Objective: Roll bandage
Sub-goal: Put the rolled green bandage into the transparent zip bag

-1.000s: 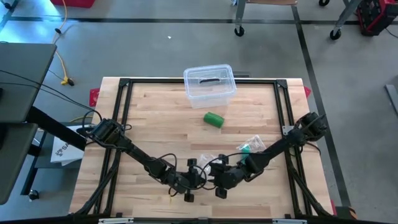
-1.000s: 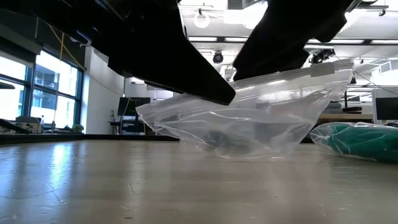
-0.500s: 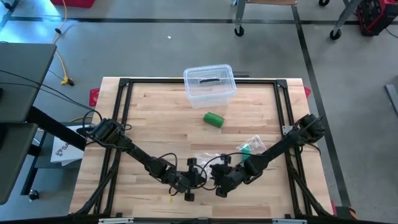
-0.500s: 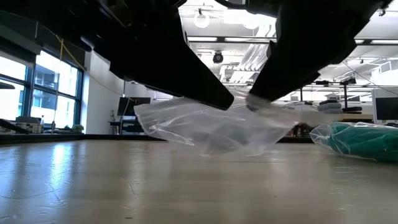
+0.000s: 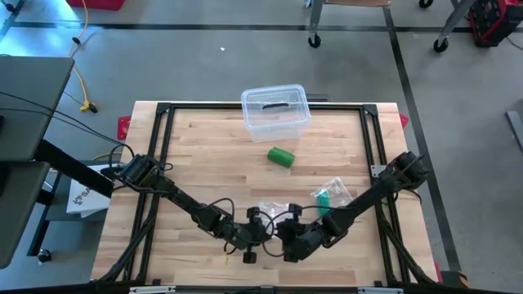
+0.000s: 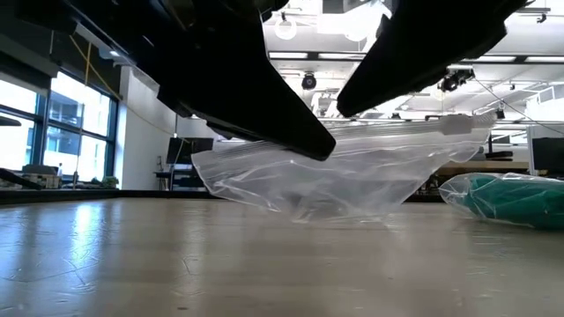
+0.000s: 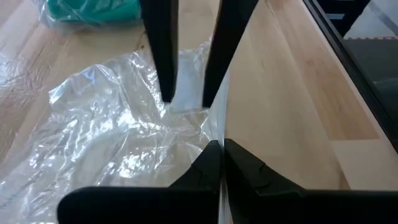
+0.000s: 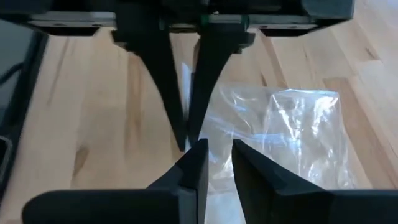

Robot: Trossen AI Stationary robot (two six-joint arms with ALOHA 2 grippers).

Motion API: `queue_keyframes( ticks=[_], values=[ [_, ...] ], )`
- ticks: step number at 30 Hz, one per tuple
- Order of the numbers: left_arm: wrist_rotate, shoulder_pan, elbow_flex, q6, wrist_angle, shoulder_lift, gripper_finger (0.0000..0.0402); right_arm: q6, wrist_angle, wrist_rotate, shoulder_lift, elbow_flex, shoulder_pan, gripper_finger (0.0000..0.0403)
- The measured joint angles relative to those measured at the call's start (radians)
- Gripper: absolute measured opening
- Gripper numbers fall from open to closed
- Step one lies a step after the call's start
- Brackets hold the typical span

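1. The clear plastic bag (image 6: pixel 344 172) is held up just off the wooden table (image 5: pixel 196 147) near its front edge, between the two arms, sagging in the middle.
2. The left gripper (image 7: pixel 221 155) is clenched tight on the bag's rim; its fingers (image 7: pixel 208 158) meet with film pinched between them.
3. The right gripper (image 8: pixel 214 152) sits at the same rim, facing the left one. Its fingers stand a little apart astride the film; I cannot tell if they grip it yet.
4. The loose green bandage roll (image 5: pixel 281 157) lies well behind the bag, just in front of the clear plastic box (image 5: pixel 275 110).
5. A second bag holding something green (image 5: pixel 330 193) rests near the right arm.
6. The film looks light, limp and slippery, so I'd hold it by the stiffer zip rim. The roll looks soft and squashable, best taken across its round sides.
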Motion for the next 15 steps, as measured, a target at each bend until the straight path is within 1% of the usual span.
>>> queue_keyframes(
  ticks=[8, 15],
  values=[
    [0.007, -0.001, 0.0, -0.001, -0.003, 0.0, 0.0003, 0.0, 0.03, -0.037, 0.058, 0.0, 0.001, 0.0062],
    [0.007, 0.0, 0.0, -0.002, -0.003, 0.0, 0.0003, 0.0, 0.029, -0.037, 0.06, 0.001, -0.001, 0.0059]
  ],
)
